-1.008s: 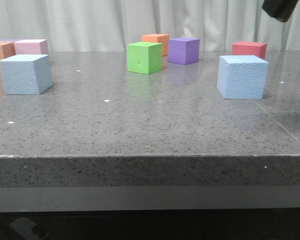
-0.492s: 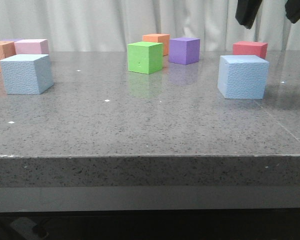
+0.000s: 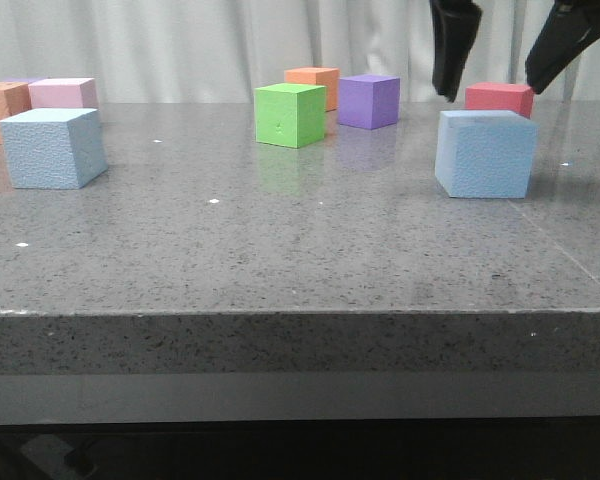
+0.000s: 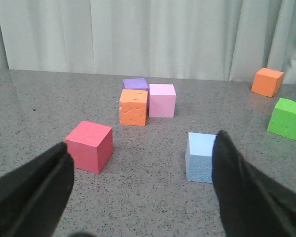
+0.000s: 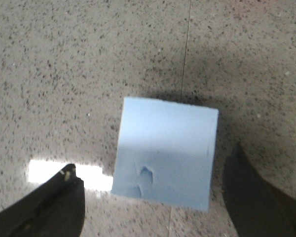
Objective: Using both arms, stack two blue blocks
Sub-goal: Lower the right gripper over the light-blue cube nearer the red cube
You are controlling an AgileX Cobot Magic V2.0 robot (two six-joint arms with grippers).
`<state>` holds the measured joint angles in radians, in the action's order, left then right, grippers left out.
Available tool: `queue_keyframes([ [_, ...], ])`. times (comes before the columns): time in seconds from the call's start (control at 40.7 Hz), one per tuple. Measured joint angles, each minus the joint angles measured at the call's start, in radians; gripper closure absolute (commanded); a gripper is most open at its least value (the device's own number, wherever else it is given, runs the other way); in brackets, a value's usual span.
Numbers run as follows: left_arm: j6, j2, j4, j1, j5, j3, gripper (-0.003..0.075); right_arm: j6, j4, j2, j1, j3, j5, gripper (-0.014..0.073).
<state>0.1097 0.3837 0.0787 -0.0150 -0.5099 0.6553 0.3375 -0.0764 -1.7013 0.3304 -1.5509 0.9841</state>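
Two pale blue blocks rest on the grey table, one at the left (image 3: 53,148) and one at the right (image 3: 485,152). My right gripper (image 3: 492,88) hangs open just above the right block, one finger (image 3: 450,50) to each side of it and neither touching. The right wrist view looks straight down on that block (image 5: 165,153), which has a small dent in its top, with the right gripper (image 5: 153,160) open around it. My left gripper (image 4: 140,148) is open and empty, high over the table. The left blue block (image 4: 201,157) stands ahead of it, beside one finger (image 4: 251,192). The left arm is outside the front view.
Other cubes stand around: green (image 3: 290,115), orange (image 3: 312,85), purple (image 3: 368,101) and red (image 3: 510,100) at the back, pink (image 3: 62,93) and orange (image 3: 0,110) at the far left. A red cube (image 4: 89,146) sits near the left gripper. The table's front edge (image 3: 300,312) is close.
My right gripper has come down from the top right corner and now hangs open over the right blue block. No block has moved.
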Motion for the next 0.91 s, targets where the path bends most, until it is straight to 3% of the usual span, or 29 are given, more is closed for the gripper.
queue_keyframes([
  [0.246, 0.0, 0.0, 0.0, 0.0, 0.0, 0.0, 0.0154, 0.078, -0.033, -0.085, 0.0, -0.025, 0.007, 0.0008],
  [0.91, 0.0, 0.0, 0.0, 0.0, 0.0, 0.0, 0.0154, 0.089, -0.034, -0.163, 0.0, -0.027, -0.008, 0.0011],
])
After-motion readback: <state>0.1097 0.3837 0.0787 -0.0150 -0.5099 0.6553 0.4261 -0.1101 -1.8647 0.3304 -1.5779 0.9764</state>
